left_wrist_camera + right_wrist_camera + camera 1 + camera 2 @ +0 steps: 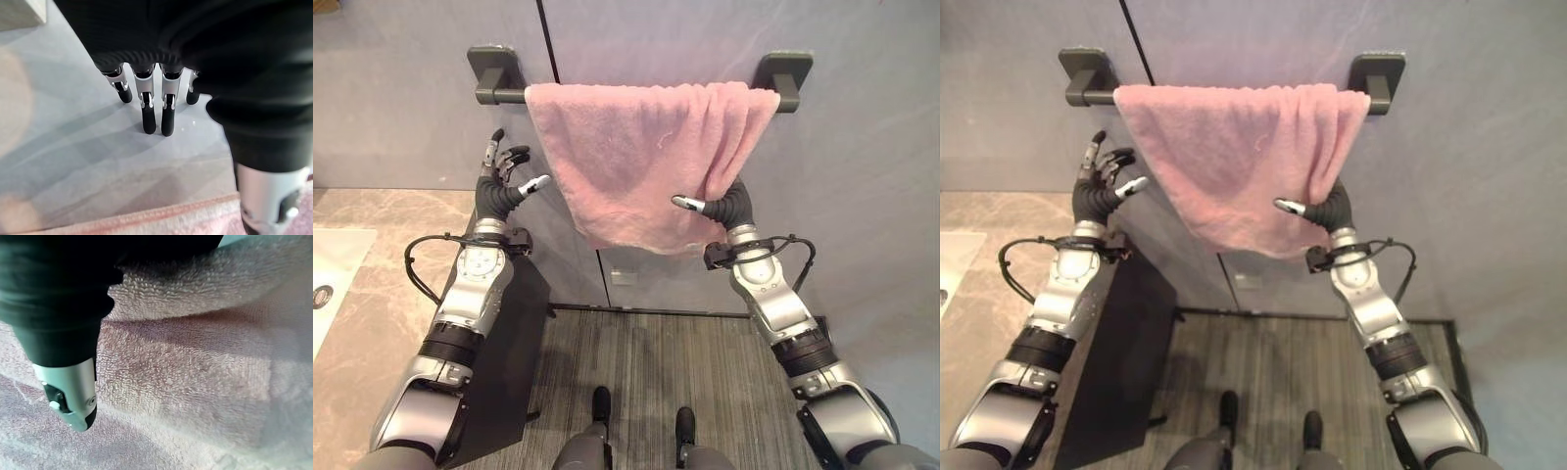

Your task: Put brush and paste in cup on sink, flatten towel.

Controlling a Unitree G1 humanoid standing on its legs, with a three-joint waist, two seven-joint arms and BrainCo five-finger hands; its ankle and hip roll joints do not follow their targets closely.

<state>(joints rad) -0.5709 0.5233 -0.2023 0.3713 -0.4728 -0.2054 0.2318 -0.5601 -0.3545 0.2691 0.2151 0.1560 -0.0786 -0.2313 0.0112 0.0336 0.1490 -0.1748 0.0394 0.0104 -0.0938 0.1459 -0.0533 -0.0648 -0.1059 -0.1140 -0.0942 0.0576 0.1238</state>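
I'm on the towel (636, 157) step: my right hand (720, 208) is under its bunched right edge, fingers hidden; my left hand (504, 171) is spread beside its left edge. Next, bring my left hand in behind the left edge.

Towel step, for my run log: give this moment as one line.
stage: flatten towel | towel: on bar, right edge bunched | right hand: at towel's right edge, fingers hidden | left hand: open, beside towel

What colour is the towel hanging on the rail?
Pink; the towel shows best in the left eye view.
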